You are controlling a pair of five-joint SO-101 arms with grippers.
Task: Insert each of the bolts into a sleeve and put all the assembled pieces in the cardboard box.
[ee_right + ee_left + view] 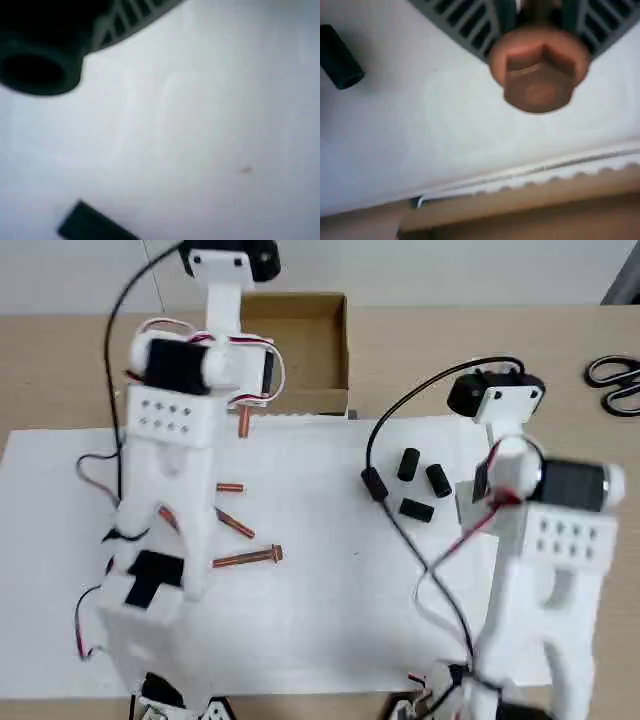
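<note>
My left gripper [538, 15] is shut on a copper bolt [537, 75], whose hex head faces the wrist camera between the ribbed grey fingers [460, 20]. From above, that bolt [243, 422] hangs just in front of the cardboard box [318, 340]. Several more copper bolts lie on the white paper, some partly hidden by the left arm. My right gripper [65, 25] is shut on a black sleeve [40, 65], open end toward the camera. Four black sleeves [408, 464] [438, 479] [416, 509] lie beside the right arm.
White paper [330, 620] covers the middle of the wooden table. A loose black sleeve [337, 57] lies off to the side of the held bolt, and another [90, 225] below the right gripper. A black cable [375, 483] crosses the paper. Scissors [615, 380] lie at the far right.
</note>
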